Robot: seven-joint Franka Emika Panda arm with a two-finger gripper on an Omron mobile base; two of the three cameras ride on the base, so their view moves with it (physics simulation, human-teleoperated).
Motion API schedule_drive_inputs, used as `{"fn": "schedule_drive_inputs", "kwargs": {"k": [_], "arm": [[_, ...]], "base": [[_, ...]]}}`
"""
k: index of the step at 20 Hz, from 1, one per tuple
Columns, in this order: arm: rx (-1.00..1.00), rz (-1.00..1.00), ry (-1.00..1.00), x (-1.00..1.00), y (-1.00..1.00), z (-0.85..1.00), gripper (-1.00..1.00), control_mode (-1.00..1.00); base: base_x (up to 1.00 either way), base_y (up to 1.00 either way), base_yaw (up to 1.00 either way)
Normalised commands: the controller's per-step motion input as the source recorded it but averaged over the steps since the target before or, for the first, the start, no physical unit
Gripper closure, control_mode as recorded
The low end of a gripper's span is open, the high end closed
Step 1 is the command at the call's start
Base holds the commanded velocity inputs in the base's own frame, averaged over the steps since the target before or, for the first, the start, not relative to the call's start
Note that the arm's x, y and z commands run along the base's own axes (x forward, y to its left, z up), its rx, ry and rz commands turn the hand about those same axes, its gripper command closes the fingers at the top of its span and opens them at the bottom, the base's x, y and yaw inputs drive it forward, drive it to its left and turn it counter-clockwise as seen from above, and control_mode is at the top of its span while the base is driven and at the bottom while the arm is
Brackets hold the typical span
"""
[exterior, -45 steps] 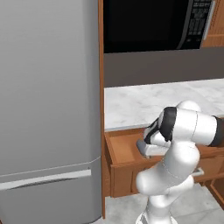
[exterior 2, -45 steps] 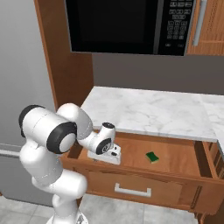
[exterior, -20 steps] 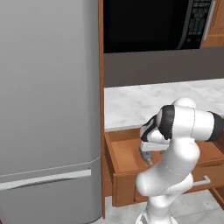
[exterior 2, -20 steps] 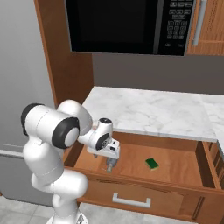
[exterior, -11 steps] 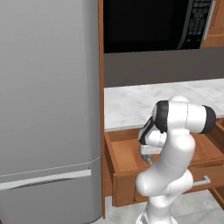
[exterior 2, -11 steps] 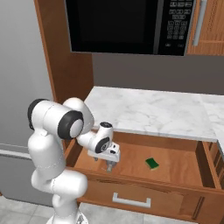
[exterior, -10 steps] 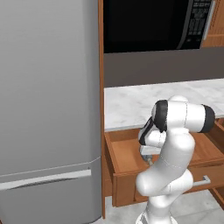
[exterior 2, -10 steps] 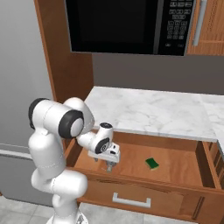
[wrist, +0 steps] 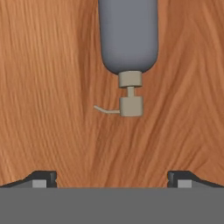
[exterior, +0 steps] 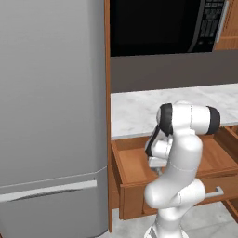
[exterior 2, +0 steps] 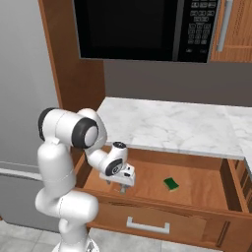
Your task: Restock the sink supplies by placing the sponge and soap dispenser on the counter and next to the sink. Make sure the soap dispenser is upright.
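I have the hand [wrist: 112, 177] over the open wooden drawer [exterior 2: 197, 189], fingers spread wide and grasping nothing. Below it the soap dispenser [wrist: 127, 37] lies on its side on the drawer floor: a rounded grey bottle with a tan pump and a thin spout. The green-topped sponge [exterior 2: 171, 184] sits further along the drawer, well apart, below the marble surface [exterior 2: 167, 125].

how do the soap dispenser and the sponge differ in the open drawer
Colour: the soap dispenser is grey with a tan pump, while the sponge shows green. Shape: the soap dispenser is a rounded bottle with a narrow nozzle, the sponge a small flat block. Pose: the soap dispenser lies on its side on the wood, the sponge rests flat. The soap dispenser lies ahead of the open gripper; the sponge sits apart, further right. Both lie in the drawer, not on the counter.
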Motion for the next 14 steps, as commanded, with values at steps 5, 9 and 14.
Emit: {"fn": "schedule_drive_inputs", "kwargs": {"k": [5, 9, 14], "arm": [[0.0, 0.0, 0.0, 0.0, -0.05, -0.22, -1.0, -1.0], [0.0, 0.0, 0.0, 0.05, -0.09, -0.17, -1.0, -1.0], [0.0, -0.01, 0.0, 0.25, -0.13, -0.05, -1.0, -1.0]], "base": [[0.0, 0.0, 0.0], [0.0, 0.0, 0.0], [0.0, 0.0, 0.0]]}}
